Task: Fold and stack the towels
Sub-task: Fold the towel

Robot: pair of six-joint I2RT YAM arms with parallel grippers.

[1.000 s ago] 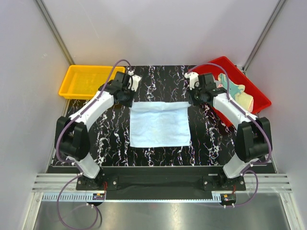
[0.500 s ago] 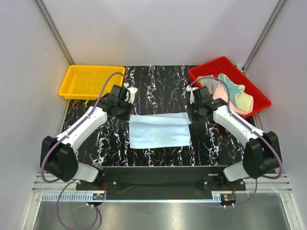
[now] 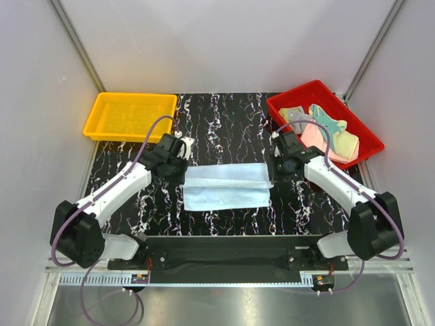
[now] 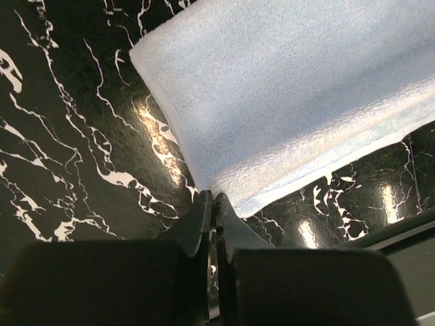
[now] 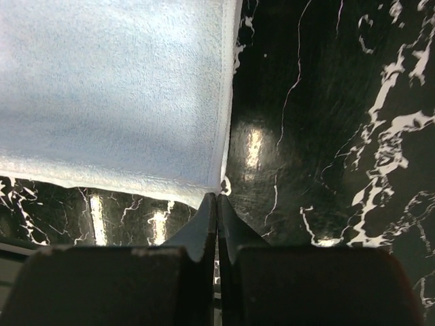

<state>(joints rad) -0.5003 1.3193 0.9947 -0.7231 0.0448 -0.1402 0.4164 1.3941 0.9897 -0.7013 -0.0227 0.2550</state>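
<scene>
A light blue towel lies in the middle of the black marbled table, its far edge lifted and carried over towards the near edge. My left gripper is shut on its left lifted corner, seen in the left wrist view at the towel. My right gripper is shut on the right lifted corner, seen in the right wrist view at the towel. Other towels lie heaped in the red bin: pink, teal-green, yellow, grey.
The red bin stands at the far right of the table. A yellow bin stands at the far left. White walls close in the sides and back. A black rail runs along the near edge.
Both grippers have moved towards the near edge with the towel's far corners, folding the far part over. The blue towel looks shorter from front to back.
</scene>
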